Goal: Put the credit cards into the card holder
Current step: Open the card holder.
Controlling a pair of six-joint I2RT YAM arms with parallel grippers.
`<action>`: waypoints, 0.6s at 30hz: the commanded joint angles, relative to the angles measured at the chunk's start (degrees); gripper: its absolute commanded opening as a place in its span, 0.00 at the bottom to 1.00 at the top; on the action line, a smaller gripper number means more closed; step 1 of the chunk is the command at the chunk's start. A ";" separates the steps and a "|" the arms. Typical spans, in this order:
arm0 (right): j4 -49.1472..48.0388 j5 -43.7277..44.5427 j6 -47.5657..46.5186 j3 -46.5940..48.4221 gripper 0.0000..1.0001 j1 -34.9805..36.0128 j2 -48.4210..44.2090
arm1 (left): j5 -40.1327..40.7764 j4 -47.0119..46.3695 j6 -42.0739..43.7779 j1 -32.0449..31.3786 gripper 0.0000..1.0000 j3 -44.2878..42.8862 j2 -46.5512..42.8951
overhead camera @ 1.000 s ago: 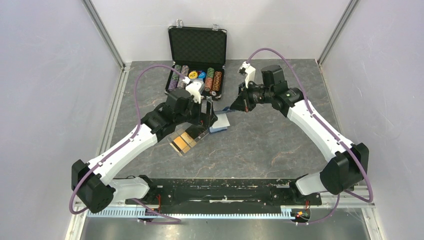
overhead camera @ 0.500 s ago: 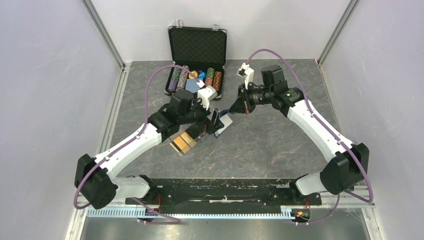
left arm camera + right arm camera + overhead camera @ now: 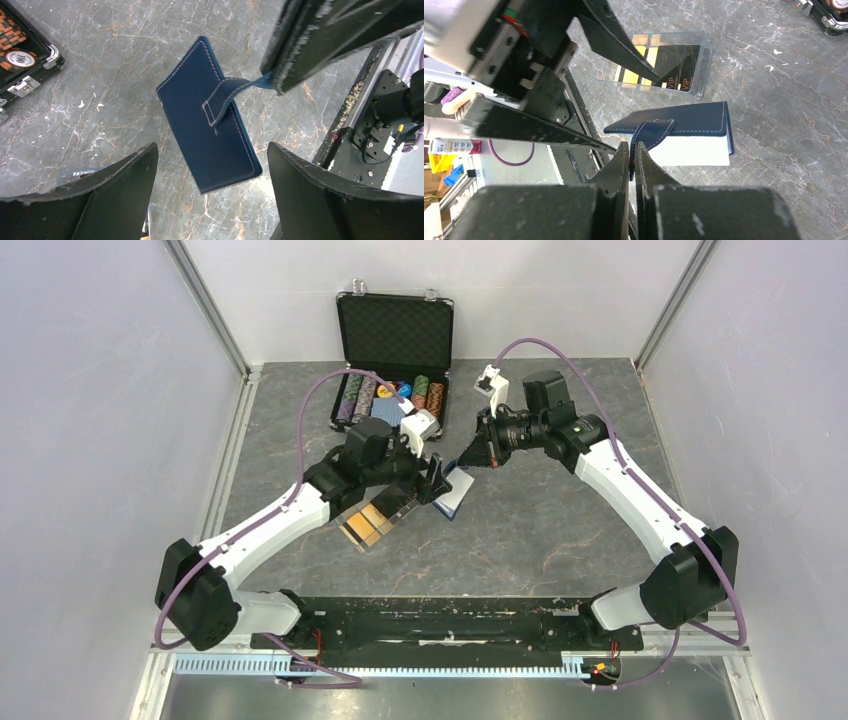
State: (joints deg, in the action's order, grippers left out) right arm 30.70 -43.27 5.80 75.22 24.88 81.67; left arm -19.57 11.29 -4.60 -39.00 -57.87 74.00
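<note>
The navy card holder [image 3: 210, 130] hangs above the marble table, its snap tab [image 3: 222, 95] pulled up. My right gripper [image 3: 631, 150] is shut on that tab, which lifts the cover off the pale inside [image 3: 694, 150]. My left gripper [image 3: 212, 147] is open beside the card holder [image 3: 455, 496], one finger on each side and neither touching it. The credit cards [image 3: 659, 62], gold and black, lie in a clear tray [image 3: 400, 508] just left of the holder. In the top view the left gripper [image 3: 433, 480] and right gripper [image 3: 466, 456] nearly meet.
An open black briefcase [image 3: 392, 335] with rows of poker chips [image 3: 390, 395] stands at the back. Its corner [image 3: 25, 55] shows in the left wrist view. The arm bases' black rail [image 3: 440, 625] runs along the near edge. Walls close in both sides.
My left gripper has swung a little to the right, still beside the card holder, and its jaws have narrowed slightly. The holder has turned a little. The right gripper holds the tab in place.
</note>
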 commanded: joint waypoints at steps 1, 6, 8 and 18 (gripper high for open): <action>-1.94 -2.60 1.60 2.74 0.00 -0.25 -0.86 | 1.27 -2.20 0.78 -0.31 0.85 -2.33 3.57; -2.26 -2.34 2.52 2.49 0.00 -0.19 -0.71 | 2.34 -1.97 1.15 -0.72 0.77 -3.48 5.25; -2.44 -2.43 2.72 2.26 0.00 -0.21 -0.74 | 2.08 -1.55 2.01 -0.72 0.64 -3.48 5.26; -2.85 3.79 2.96 -0.82 0.55 -3.44 -2.99 | -0.49 -0.17 2.55 -0.74 0.02 -3.53 1.55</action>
State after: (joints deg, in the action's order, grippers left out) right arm 29.91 -42.96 8.29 75.18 23.94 81.52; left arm -18.46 11.44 -2.96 -39.86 -59.40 79.33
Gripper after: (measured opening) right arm 0.369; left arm 0.055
